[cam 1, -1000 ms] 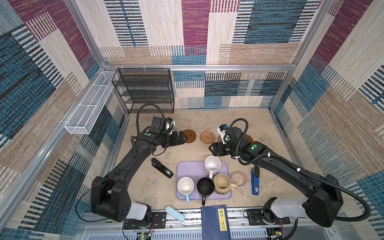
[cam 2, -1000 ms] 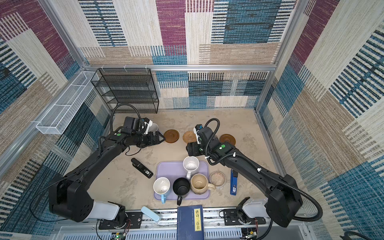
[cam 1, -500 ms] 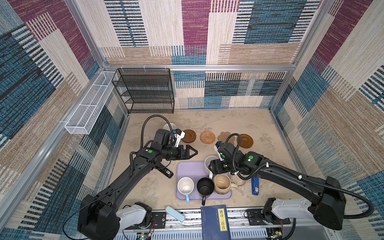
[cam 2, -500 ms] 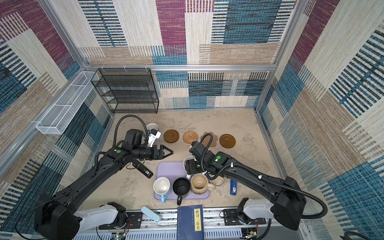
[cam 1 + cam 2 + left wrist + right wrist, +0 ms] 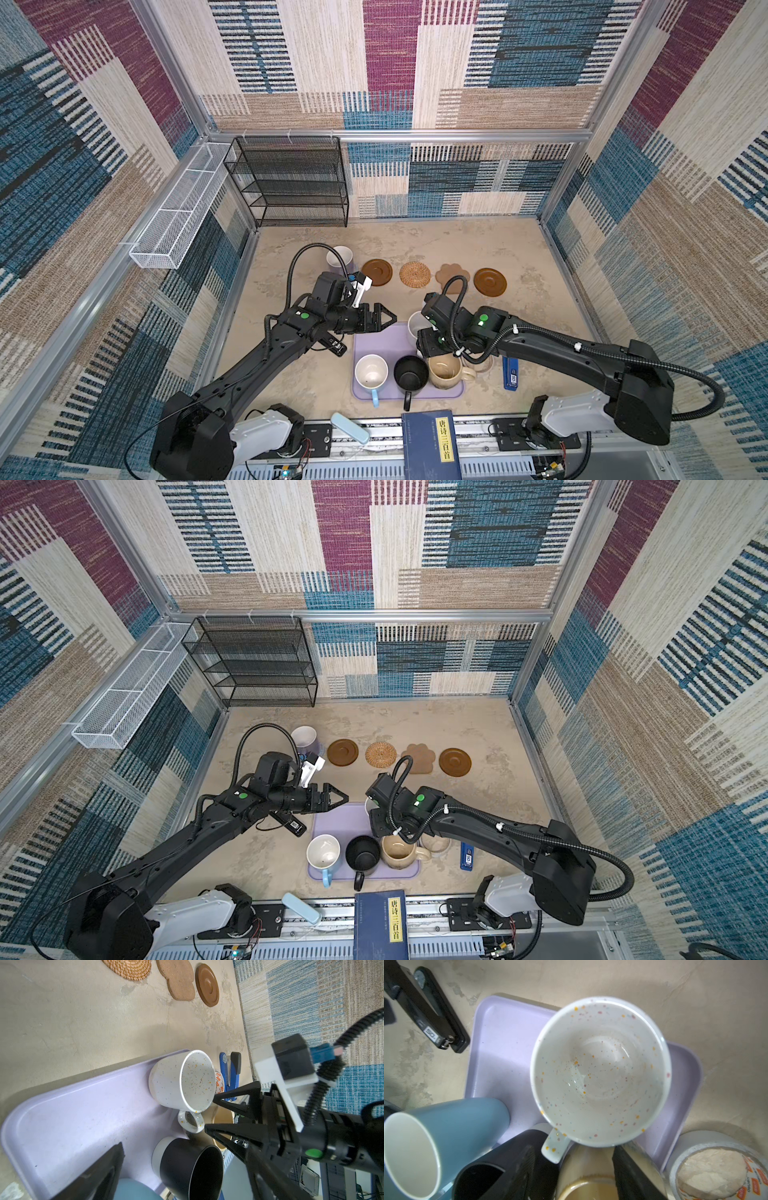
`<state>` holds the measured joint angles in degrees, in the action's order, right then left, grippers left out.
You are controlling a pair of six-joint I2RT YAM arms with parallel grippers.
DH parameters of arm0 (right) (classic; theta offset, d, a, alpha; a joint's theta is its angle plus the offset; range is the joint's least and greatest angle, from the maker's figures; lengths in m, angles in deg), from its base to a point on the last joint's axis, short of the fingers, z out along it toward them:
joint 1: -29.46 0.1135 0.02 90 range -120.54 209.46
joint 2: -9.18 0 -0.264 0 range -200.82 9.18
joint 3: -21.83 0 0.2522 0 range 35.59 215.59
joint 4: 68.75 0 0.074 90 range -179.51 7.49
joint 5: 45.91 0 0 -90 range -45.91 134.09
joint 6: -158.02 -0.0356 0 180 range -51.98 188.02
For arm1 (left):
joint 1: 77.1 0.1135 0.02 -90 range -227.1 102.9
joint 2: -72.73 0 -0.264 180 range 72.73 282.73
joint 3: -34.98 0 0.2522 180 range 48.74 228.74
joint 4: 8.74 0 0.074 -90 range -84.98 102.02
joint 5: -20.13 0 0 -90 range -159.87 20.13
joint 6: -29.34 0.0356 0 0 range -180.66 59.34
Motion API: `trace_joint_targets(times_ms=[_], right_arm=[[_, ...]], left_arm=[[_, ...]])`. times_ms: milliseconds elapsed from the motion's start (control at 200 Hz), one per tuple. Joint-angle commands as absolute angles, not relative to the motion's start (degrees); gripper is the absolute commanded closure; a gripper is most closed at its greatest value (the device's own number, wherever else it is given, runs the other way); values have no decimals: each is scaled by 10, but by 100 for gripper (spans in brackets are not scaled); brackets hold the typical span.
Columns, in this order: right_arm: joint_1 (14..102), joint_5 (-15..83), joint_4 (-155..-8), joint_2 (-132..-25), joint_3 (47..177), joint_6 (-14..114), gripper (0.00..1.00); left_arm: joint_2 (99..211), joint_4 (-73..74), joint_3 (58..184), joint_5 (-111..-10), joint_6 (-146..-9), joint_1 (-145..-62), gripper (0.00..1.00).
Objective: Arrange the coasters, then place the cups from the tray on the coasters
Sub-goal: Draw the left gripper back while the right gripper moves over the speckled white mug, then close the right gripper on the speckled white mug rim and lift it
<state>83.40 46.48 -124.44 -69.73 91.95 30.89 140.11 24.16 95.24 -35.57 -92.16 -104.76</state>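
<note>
**Handle lies inside the right tool (image 5: 209, 1113)**

The speckled white ceramic mug (image 5: 600, 1070) stands at the lilac plastic tray's (image 5: 500, 1043) 12 o'clock edge, handle toward 6 o'clock between the nearer right tool's half-spread jaws; left tool (image 5: 384, 320), spread, at its 9 o'clock

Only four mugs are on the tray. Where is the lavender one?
In both top views the lavender mug stands at the left end of the coaster row, beside a brown disc.
</note>
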Motion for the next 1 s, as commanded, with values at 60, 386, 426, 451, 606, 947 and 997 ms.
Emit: trace_joint_targets(times_ms=[60,386,426,451,606,947,997], right_arm=[[834,481,-1234,-713,926,300,41],[834,521,-1223,-737,944,309,45],[834,528,-1225,-744,946,309,46],[834,532,-1226,-747,947,309,46],[834,532,-1219,-759,949,311,48],[834,534,-1206,-761,960,317,38],[834,533,-1202,-763,959,319,40]], left_arm=[[1401,217,949,-362,-933,-1050,6],[1409,193,942,-362,-946,-1050,6],[1409,190,940,-361,-949,-1050,6],[1409,188,939,-362,-949,-1050,6],[1415,176,936,-362,-957,-1050,6],[1417,151,929,-362,-971,-1052,6],[1417,151,928,-362,-972,-1052,6]])
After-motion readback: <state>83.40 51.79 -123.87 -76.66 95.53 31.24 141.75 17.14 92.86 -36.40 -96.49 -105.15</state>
